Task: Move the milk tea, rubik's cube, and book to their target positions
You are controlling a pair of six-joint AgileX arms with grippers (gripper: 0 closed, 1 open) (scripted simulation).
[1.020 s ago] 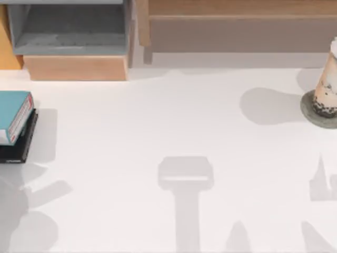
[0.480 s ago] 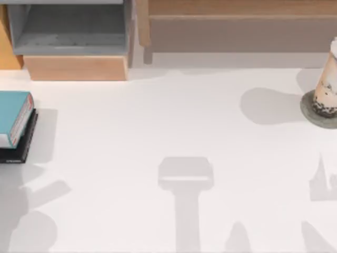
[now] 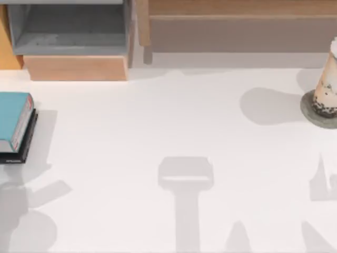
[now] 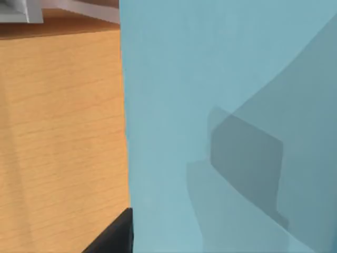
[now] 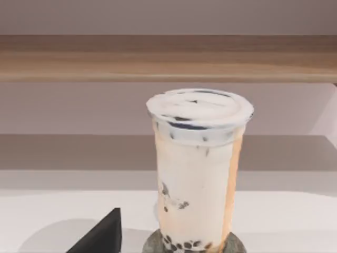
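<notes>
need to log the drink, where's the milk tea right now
The milk tea stands upright on a grey round disc at the table's far right edge in the top view.

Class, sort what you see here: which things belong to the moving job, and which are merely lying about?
Belong to the job:
- thick teal-blue book with white page edges
- tall clear cup of beige milk tea with dark pearls

Lying about:
- thin black slab under the book
- flat grey round disc under the cup
- grey open-fronted box
- wooden shelf
</notes>
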